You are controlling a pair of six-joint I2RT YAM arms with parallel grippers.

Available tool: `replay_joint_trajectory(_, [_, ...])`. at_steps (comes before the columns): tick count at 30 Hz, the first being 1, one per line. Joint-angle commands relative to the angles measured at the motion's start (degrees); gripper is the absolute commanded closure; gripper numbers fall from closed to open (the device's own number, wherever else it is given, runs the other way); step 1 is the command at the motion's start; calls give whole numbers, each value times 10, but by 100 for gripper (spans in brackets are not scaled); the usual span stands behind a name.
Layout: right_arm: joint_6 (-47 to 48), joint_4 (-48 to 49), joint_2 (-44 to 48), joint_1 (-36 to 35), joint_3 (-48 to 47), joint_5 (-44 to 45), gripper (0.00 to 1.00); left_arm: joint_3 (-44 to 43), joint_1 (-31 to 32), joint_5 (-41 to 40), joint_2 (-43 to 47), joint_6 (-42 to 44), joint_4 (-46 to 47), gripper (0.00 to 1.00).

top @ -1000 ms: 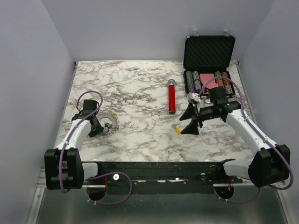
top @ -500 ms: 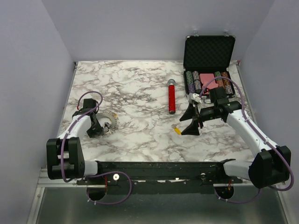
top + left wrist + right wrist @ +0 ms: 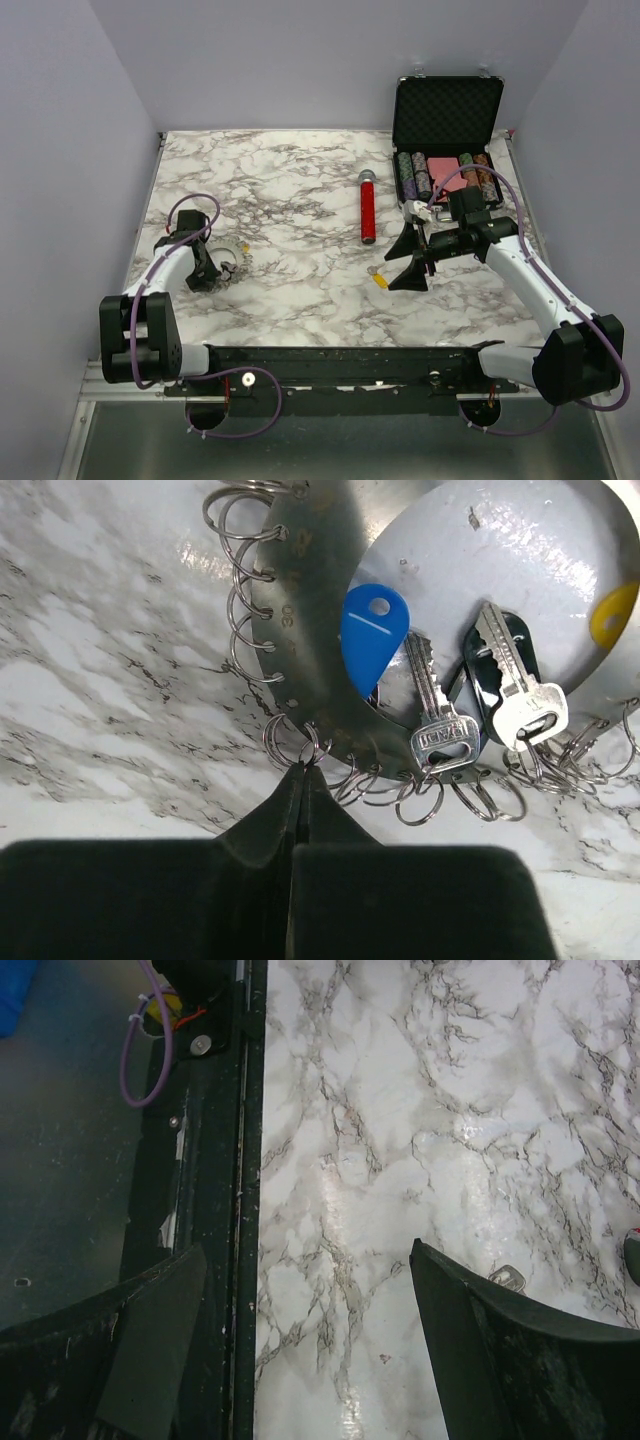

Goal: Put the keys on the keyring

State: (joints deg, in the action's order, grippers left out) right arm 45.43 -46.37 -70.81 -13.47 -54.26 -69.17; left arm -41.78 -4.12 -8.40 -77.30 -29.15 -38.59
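The keyring (image 3: 300,600) is a silvery disc rimmed with small wire loops and lies at the table's left (image 3: 229,257). My left gripper (image 3: 303,768) is shut on one small loop at its rim, and it also shows in the top view (image 3: 210,270). A blue-headed key (image 3: 373,630), two silver keys (image 3: 437,715) and a yellow head (image 3: 612,615) lie on the disc. My right gripper (image 3: 402,259) is open and empty above the marble (image 3: 305,1250). A yellow-headed key (image 3: 381,282) lies on the table just left of it. A silver key tip (image 3: 507,1277) peeks beside the right finger.
A red cylinder with a silver cap (image 3: 368,212) lies mid-table. An open black case (image 3: 447,115) with striped poker chips (image 3: 412,172) stands at the back right, behind the right arm. The black base rail (image 3: 225,1160) runs along the table's near edge.
My left gripper has closed on a small loop of the keyring. The right arm has barely moved.
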Motion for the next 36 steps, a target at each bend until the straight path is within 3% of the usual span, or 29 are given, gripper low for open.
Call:
replay_joint_trajectory(1, [11, -10, 9, 1, -16, -22, 9, 0, 2, 28, 22, 8, 5, 100])
replay_joint_trajectory(10, [11, -7, 8, 2, -15, -19, 9, 22, 16, 116, 51, 8, 15, 100])
replay_joint_trajectory(17, [10, -5, 7, 1, -13, -19, 9, 20, 17, 103, 58, 7, 11, 100])
replay_joint_trajectory(23, [9, -4, 7, 1, -12, -18, 9, 18, 17, 92, 51, 6, 10, 85])
replay_joint_trajectory(29, [10, -4, 6, 1, -12, -19, 9, 17, 17, 88, 47, 7, 4, 82])
replay_joint_trajectory(34, [10, -6, 6, 1, -13, -19, 9, 15, 19, 70, 42, 8, 4, 83])
replay_joint_trajectory(36, [10, -7, 7, 1, -13, -19, 9, 15, 20, 65, 44, 8, 3, 90])
